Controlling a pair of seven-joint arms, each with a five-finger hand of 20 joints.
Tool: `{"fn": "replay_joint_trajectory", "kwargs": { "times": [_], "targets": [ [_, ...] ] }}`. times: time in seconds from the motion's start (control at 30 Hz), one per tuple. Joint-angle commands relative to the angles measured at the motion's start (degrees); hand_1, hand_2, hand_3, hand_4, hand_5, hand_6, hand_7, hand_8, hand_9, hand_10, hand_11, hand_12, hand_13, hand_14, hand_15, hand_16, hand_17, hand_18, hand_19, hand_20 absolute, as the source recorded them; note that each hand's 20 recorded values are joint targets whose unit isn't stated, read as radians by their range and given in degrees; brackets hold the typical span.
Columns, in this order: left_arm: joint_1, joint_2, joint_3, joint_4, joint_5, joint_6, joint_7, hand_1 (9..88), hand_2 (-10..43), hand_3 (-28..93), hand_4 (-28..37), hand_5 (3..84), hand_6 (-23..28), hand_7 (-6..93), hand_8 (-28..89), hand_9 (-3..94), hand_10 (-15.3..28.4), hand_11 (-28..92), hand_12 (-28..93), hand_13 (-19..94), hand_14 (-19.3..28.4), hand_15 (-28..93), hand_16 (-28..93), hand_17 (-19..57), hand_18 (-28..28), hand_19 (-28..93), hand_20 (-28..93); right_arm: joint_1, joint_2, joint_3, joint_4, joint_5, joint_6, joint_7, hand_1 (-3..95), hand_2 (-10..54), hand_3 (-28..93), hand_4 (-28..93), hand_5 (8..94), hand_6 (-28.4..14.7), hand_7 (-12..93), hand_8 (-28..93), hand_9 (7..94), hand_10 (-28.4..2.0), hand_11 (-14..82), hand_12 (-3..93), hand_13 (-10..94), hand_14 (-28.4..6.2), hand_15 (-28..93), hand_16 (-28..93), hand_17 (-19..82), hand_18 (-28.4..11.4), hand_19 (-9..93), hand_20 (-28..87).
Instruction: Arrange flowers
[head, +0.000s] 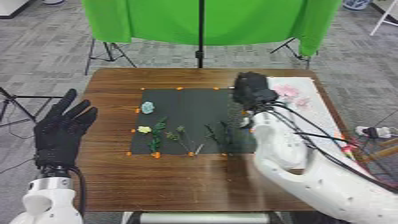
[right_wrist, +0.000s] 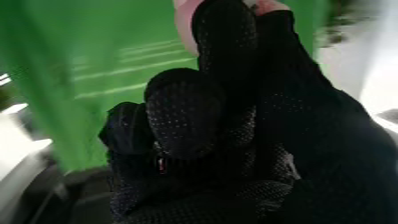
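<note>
My right hand (head: 255, 91) is over the far right corner of the dark mat (head: 191, 115), beside the white sheet. In the right wrist view that hand (right_wrist: 222, 110) has curled fingers, with a smooth pale pink thing (right_wrist: 186, 22), possibly a petal, pinched by its fingertips. On the mat lie a light blue flower (head: 147, 107), a yellow flower (head: 144, 129), a green leafy stem (head: 157, 135), thin budded stems (head: 180, 136) and dark stems (head: 226, 135). Off the mat's left side, my left hand (head: 60, 131) is open, fingers straight.
Small orange pieces (head: 156, 155) line the mat on the brown table (head: 178, 185). A white sheet with pink blossoms (head: 302, 102) lies along the right side, with red items (head: 347, 146) near its edge. A green cloth (head: 151, 20) hangs behind the table.
</note>
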Motion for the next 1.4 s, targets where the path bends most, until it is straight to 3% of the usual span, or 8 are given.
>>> {"fn": "replay_joint_trajectory", "kwargs": {
  "times": [0.03, 0.33, 0.6, 0.77, 0.93, 1.17, 1.4],
  "targets": [
    [0.2, -0.49, -0.50, 0.12, 0.61, -0.71, -0.94, 23.9, 10.0, 78, -27.0, 38.4, 7.9, 10.8, -9, 35.3, 19.9, 26, 11, 26, 26.8, 54, -9, -8.7, 26.3, 57, 13, 1.7, -12.3, -6.1, 2.5, 0.0, -1.9, -4.7, 56.2, -9.5, 69, -28, 89.1, 1.9, 14, 3, 93.7, -6.7, 21.6, 29.7, 79, -5.2, 70, 21, 36, -21.8, 93, 57],
    [-1.5, -0.18, -0.03, 0.67, 0.84, -0.97, -1.75, 23.9, 10.1, 78, -26.9, 38.5, 7.9, 10.9, -9, 35.3, 19.9, 26, 11, 26, 26.8, 54, -9, -8.6, 26.3, 57, 13, 4.7, -17.4, -10.4, 8.2, 0.6, -4.8, -4.7, 54.3, -9.5, 71, -28, 88.2, 2.1, 14, 3, 93.7, -7.0, 23.3, 29.8, 77, -6.3, 73, 21, 34, -21.7, 93, 58],
    [-3.8, -0.75, 0.37, 1.42, 1.81, -1.89, -3.86, 23.9, 10.1, 78, -26.7, 38.6, 7.9, 10.9, -9, 35.4, 19.9, 26, 11, 26, 26.7, 54, -9, -8.6, 26.3, 57, 13, 8.7, -19.1, -16.5, 11.5, 0.8, -4.5, -2.1, 53.2, -9.5, 69, -28, 84.8, 3.8, 14, 0, 90.9, -6.9, 28.6, 29.3, 74, -6.9, 76, 20, 33, -21.7, 93, 59],
    [-4.8, -0.57, 1.10, 1.72, 1.87, -2.08, -4.35, 24.0, 10.1, 78, -26.4, 38.6, 8.0, 10.9, -9, 35.4, 19.9, 26, 11, 26, 26.7, 54, -9, -8.6, 26.3, 57, 13, 8.7, -19.7, -17.5, 12.2, 0.5, -6.9, -0.9, 52.3, -9.5, 68, -28, 82.3, 4.1, 14, -1, 89.5, -7.1, 30.4, 29.0, 73, -7.4, 77, 19, 32, -21.7, 93, 59],
    [-4.6, -0.06, 1.17, 1.62, 1.49, -1.60, -3.85, 24.2, 10.0, 78, -26.1, 38.6, 8.1, 10.9, -9, 35.5, 19.9, 26, 11, 26, 26.8, 54, -9, -8.6, 26.3, 57, 13, 7.3, -19.7, -16.1, 12.1, -1.1, -9.6, -1.7, 44.9, -9.5, 72, -28, 75.6, 3.7, 13, -3, 84.4, -8.1, 33.9, 26.3, 69, -8.2, 79, 19, 30, -21.9, 93, 59],
    [-4.3, -0.52, 1.04, 1.56, 1.72, -1.63, -4.33, 24.5, 10.0, 78, -25.6, 38.6, 8.3, 10.9, -9, 35.6, 20.0, 27, 11, 26, 26.7, 54, -9, -8.6, 26.3, 57, 13, 6.0, -19.7, -14.4, 11.9, -1.9, -12.0, -2.4, 39.0, -9.5, 78, -28, 70.6, 3.9, 15, -13, 79.7, -9.9, 41.3, 21.8, 66, -9.6, 82, 18, 28, -22.0, 93, 61],
    [-1.8, -0.21, 0.27, 0.60, 0.87, -0.66, -2.50, 24.6, 9.9, 78, -25.4, 38.6, 8.4, 11.1, -9, 35.7, 20.2, 27, 11, 26, 26.7, 54, -9, -8.6, 26.3, 57, 13, 5.2, -17.9, -11.6, 8.1, -2.6, -9.2, -3.5, 37.6, -9.5, 77, -28, 70.2, 3.7, 15, -13, 78.3, -10.6, 44.1, 20.1, 65, -10.0, 83, 18, 28, -22.1, 93, 61]
  ]
}}
